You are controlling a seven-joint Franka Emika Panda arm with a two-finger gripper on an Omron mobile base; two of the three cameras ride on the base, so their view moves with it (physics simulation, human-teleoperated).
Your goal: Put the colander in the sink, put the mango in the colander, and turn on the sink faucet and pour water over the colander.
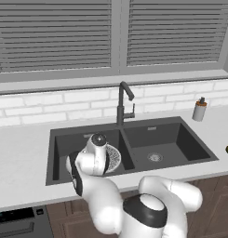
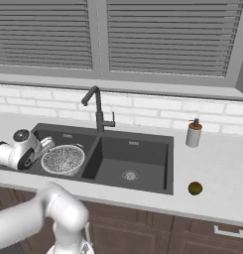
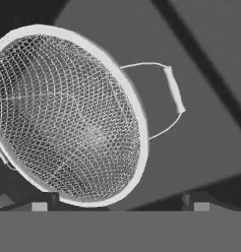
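Colander (image 2: 63, 159) seated in left basin of sink (image 2: 157, 149), upright, mesh bowl facing up, wire side handle (image 3: 173, 91) standing clear of the rim on the basin floor. Fingers (image 3: 117, 204) spread wide apart, empty, poised just above the near rim of the colander, not touching it. Wrist of arm (image 1: 94, 158) positioned over left basin, partly covering the colander in left base view. Mango (image 2: 195, 188) resting on desk (image 2: 217, 173), right of the sink, well apart from the colander. Sink faucet (image 2: 97, 111) upright behind the divider between basins, spout angled toward left basin. Soap dispenser (image 2: 193, 133) standing on desk near the back wall, beyond the mango.
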